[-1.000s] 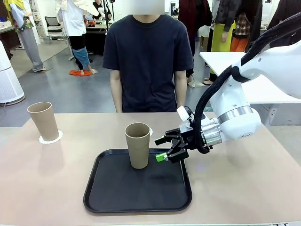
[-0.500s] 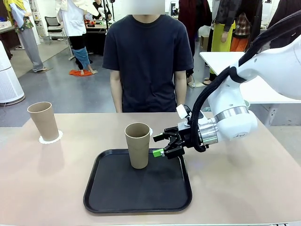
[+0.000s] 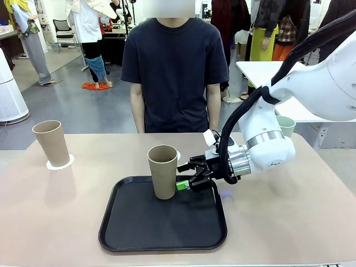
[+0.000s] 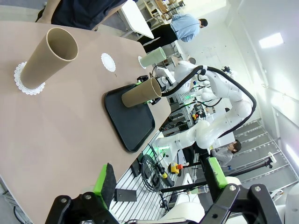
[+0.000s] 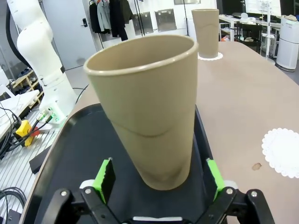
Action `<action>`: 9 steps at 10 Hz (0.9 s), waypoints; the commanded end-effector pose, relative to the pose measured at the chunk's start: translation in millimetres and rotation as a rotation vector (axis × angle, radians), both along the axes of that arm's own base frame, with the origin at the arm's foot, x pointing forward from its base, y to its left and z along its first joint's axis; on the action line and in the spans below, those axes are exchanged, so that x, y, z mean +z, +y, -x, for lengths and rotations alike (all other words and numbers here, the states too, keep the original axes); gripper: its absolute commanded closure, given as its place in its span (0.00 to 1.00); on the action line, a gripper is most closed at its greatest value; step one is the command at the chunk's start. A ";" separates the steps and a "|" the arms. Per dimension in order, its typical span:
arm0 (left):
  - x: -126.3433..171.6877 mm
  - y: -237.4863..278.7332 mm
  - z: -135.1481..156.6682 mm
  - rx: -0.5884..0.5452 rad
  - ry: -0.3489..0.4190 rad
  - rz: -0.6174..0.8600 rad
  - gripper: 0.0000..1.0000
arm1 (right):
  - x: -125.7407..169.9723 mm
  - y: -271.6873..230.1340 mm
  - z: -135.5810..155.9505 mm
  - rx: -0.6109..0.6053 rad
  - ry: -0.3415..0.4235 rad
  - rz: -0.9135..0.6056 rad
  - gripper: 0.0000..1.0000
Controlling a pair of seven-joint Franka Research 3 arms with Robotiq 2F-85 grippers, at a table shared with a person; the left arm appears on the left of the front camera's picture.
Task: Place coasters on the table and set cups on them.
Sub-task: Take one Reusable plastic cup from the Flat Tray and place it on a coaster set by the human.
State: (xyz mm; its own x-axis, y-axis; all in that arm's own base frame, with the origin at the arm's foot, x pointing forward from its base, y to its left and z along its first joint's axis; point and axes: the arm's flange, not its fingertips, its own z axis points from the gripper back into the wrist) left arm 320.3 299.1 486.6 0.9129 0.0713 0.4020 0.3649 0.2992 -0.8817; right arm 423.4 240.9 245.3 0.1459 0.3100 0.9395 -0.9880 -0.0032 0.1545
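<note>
Right wrist view puts the tan cup (image 5: 149, 109) squarely between the spread green pads of the right gripper (image 5: 156, 179), jaws wide and not yet touching it. The cup stands upright on the black tray (image 3: 161, 222), near its far edge. A bare coaster (image 5: 282, 151) lies on the table (image 3: 278, 222) just beyond the tray. To grip well, I would press in low on the cup's narrow lower half, keep it centred, then lift straight so the base clears the tray rim. The left gripper (image 4: 161, 179) hangs open and empty, well apart.
</note>
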 end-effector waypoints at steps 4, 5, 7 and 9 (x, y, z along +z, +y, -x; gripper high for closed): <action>2.4 1.1 0.8 0.010 0.006 -0.002 0.00 | -10.8 14.3 -4.6 -0.001 -0.036 -0.043 0.00; 2.4 1.1 0.8 0.010 0.006 -0.002 0.00 | -11.4 16.0 -5.3 0.006 -0.037 -0.049 0.00; 2.4 1.1 0.8 0.010 0.006 -0.002 0.00 | -11.2 20.7 -5.6 0.021 -0.042 -0.060 0.00; 2.4 1.1 0.8 0.010 0.006 -0.002 0.00 | -9.6 25.7 -6.8 0.029 -0.051 -0.070 0.00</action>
State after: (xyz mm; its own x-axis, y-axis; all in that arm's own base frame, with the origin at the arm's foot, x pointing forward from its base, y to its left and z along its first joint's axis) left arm 320.3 299.1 486.6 0.9129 0.0713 0.4020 0.3649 0.2992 -0.8817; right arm 427.8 259.4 241.2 0.1099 0.2830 0.9528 -0.9900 -0.0539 0.1302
